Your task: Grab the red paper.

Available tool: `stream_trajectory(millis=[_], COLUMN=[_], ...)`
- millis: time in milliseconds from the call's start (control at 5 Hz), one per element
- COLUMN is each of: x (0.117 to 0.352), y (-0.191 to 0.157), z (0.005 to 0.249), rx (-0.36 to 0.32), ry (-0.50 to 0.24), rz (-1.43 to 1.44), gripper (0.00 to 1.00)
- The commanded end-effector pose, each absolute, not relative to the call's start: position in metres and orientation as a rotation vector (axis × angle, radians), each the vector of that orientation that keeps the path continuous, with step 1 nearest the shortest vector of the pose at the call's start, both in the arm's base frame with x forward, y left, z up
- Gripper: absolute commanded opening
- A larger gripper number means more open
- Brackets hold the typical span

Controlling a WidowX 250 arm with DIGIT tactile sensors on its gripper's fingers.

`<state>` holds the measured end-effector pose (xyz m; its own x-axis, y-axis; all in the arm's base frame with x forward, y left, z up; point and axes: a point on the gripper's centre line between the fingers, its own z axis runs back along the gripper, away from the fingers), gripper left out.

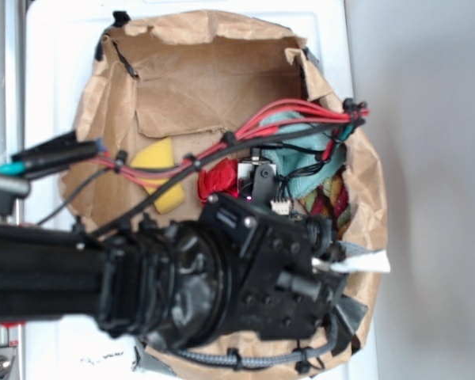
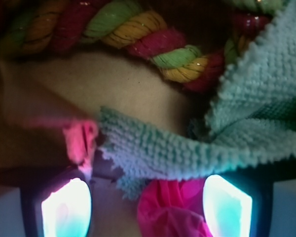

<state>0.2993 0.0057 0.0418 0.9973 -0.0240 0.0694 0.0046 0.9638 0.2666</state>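
Now the tool (image 2: 147, 207) hangs open around the red paper (image 2: 170, 210), below the cloth (image 2: 187, 148), grip not yet closed.

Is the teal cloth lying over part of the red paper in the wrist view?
Yes. The fuzzy edge of the teal cloth covers the top of the red paper, which shows between the gripper fingers.
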Motion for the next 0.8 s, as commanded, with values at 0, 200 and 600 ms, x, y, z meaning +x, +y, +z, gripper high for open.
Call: stream_trajectory(millis=[0,200,600], x=[0.292,0.283,0.282], y=[0.023,0.038,0.063], z=[0.117,0.122,0.093], rx=[0.197,0.162,0.195], ry=[-0.190,-0.195,-0.190], rz=[0.012,0.024,0.070], gripper=[1.00,1.00,1.00])
